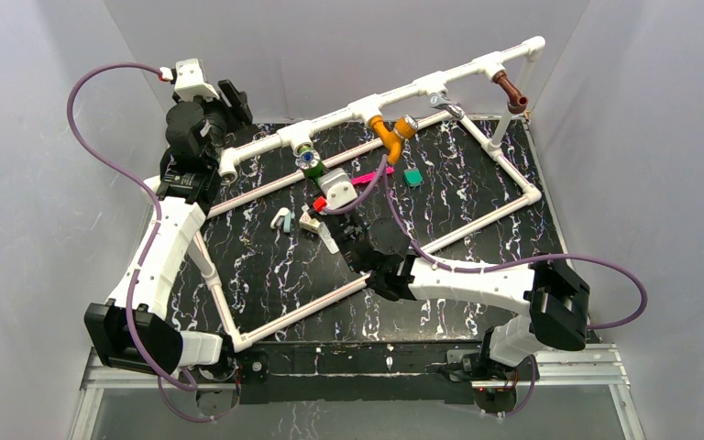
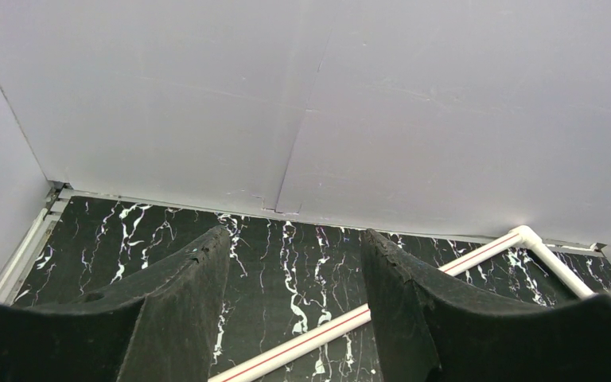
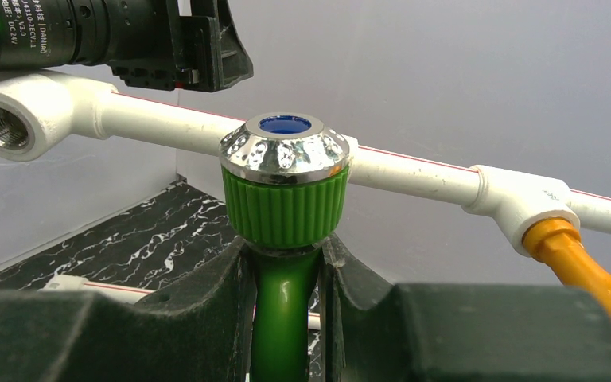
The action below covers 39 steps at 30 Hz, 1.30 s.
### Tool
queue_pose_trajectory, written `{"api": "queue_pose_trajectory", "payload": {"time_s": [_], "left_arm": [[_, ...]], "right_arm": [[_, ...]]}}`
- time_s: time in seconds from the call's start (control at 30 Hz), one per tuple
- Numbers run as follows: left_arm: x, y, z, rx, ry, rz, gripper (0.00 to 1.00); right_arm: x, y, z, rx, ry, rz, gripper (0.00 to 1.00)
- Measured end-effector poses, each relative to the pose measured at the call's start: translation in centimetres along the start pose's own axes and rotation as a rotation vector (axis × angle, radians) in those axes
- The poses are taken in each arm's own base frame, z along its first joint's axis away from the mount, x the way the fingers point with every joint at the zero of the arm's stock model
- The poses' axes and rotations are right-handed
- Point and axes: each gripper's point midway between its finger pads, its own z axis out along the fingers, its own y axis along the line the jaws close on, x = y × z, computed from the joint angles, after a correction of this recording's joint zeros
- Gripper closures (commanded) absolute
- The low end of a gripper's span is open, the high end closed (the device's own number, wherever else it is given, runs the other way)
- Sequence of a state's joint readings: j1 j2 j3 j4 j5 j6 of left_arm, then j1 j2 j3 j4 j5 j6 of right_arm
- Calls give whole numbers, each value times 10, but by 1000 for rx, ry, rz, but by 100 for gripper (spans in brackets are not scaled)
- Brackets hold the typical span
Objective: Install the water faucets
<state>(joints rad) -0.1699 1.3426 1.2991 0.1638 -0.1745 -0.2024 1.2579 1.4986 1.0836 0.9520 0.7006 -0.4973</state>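
The right gripper (image 3: 286, 256) is clamped on the smooth neck of the green faucet (image 3: 285, 208), whose ribbed knob and chrome cap sit just above the fingers (image 3: 215, 302). Directly behind the hand runs the white pipe (image 3: 414, 171). The faucet's threaded end is hidden, so I cannot tell whether it has caught in the fitting there.

That is the main risk. If the thread starts crooked, turning would probably cross-thread it or jam it part-way. The hold is on a narrow, glossy neck, so a twist could slip the pads round it rather than turn the faucet.

The left gripper (image 2: 294, 270) has its fingers apart with nothing between them, and it hangs above the pipe, up and to the left of the working hand. With no grip bracing the pipe, a push or twist from the right hand may shift the whole frame.

The orange faucet (image 3: 581, 263) hangs just to the hand's right, and a wide wrist roll could knock it. The brown faucet (image 1: 511, 92) is well apart, farther right.
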Motion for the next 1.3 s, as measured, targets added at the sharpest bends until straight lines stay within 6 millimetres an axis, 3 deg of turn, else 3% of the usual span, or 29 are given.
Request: {"api": "queue_pose_trajectory", "payload": {"time_s": [0.4,1.3], "left_arm": [[-1,1,1,-1,-3,0,42],[0,-1,1,6,-1,-1,42]], "right_arm": [[0,-1,2,43,15,84,99],[2,-3,0,204,46,534,99]]}}
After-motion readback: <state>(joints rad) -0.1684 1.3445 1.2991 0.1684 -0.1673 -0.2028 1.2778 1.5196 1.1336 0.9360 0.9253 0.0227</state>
